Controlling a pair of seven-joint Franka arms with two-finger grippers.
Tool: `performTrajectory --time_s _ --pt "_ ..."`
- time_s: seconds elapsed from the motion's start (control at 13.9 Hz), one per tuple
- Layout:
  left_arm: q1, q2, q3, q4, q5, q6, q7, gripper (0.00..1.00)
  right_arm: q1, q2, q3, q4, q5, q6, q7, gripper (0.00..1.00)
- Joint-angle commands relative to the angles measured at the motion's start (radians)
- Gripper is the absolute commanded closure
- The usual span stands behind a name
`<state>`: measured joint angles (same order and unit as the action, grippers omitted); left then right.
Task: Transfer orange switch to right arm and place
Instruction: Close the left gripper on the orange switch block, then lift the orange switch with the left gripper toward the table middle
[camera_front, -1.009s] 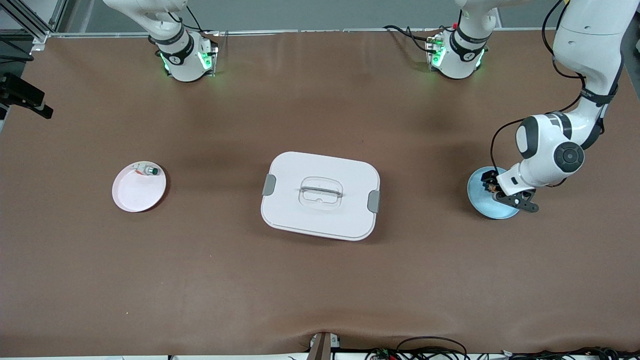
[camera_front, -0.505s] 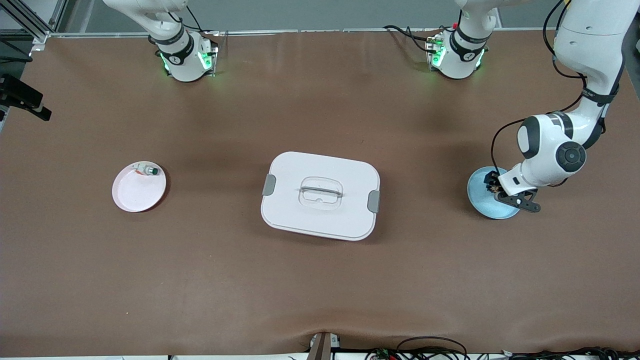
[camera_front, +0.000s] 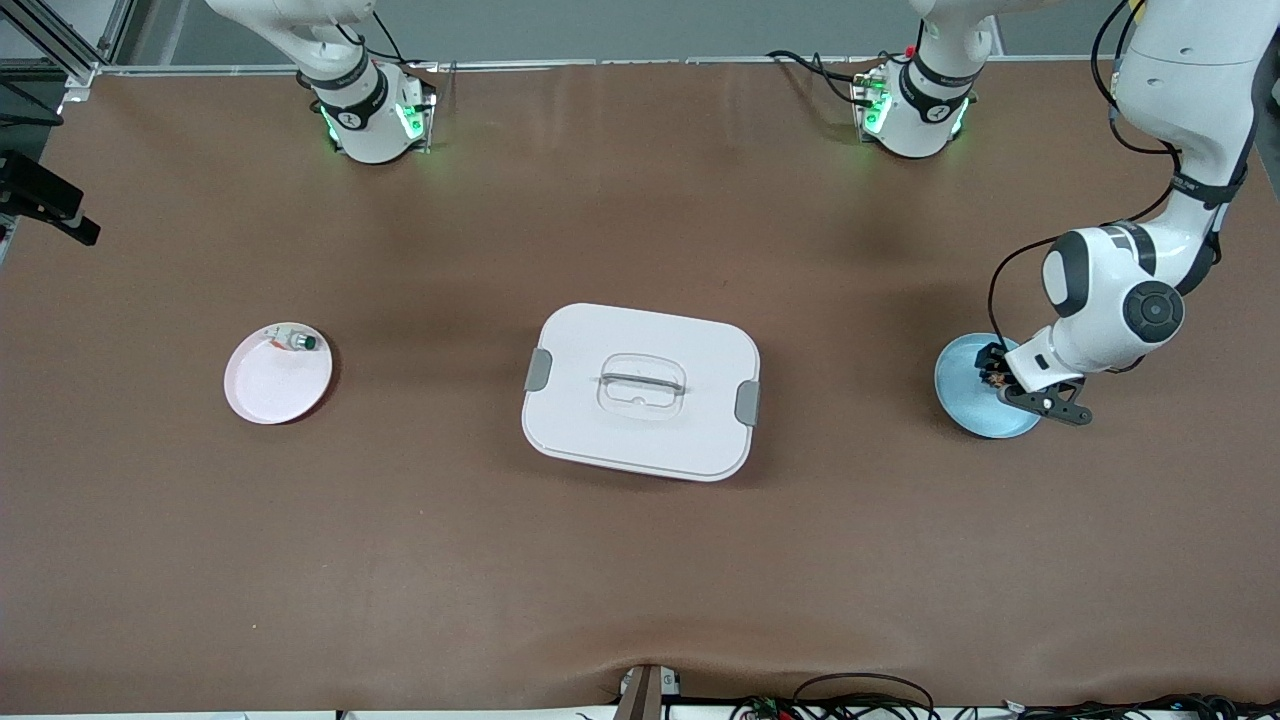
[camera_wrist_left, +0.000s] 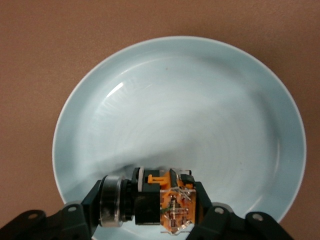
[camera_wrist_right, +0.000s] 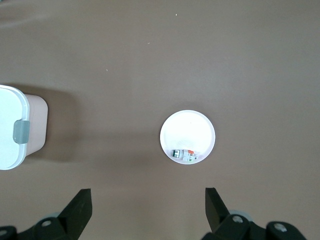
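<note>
Lifting now: raise straight, keep grip steady.
Right end effector (camera_wrist_right: 147, 200): spread wide, empty, waiting above small white round plate (camera_wrist_right: 187, 136).
Left end effector (camera_wrist_left: 150, 212): clenched on tiny black-and-orange switch (camera_wrist_left: 167, 200), just above pale blue ceramic plate (camera_wrist_left: 200, 100).

Two white jointed arms, black joint bands; green lights glowing at both bases. Left arm (camera_front: 1110, 300): round grey-black joint cap, black cable looping alongside. Black gripper fingers (camera_wrist_left: 80, 220), small silver screws in their mounts.
</note>
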<state>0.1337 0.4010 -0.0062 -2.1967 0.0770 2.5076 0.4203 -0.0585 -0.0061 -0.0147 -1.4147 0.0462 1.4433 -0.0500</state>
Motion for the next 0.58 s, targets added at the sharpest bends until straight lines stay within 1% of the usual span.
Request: performTrajectory --time_s 0.0,0.14,0.36,0.5 --pt "0.009 -0.092 -0.006 -0.005 0.009 -0.104 -0.005 0.72 -0.007 -0.021 0.005 -0.024 -0.011 0.012 -0.010 0.00" --pt "0.009 -0.163 -0.008 0.012 -0.011 -0.169 -0.021 0.72 -0.003 -0.021 0.009 -0.023 -0.012 0.020 -0.010 0.00" --pt "0.006 -0.215 -0.017 0.109 -0.014 -0.401 -0.054 0.72 -0.009 -0.021 0.006 -0.021 -0.017 0.025 -0.008 0.00" --pt "0.006 -0.247 -0.024 0.175 -0.016 -0.528 -0.072 0.72 -0.009 -0.021 0.004 -0.021 -0.016 0.025 -0.010 0.00"
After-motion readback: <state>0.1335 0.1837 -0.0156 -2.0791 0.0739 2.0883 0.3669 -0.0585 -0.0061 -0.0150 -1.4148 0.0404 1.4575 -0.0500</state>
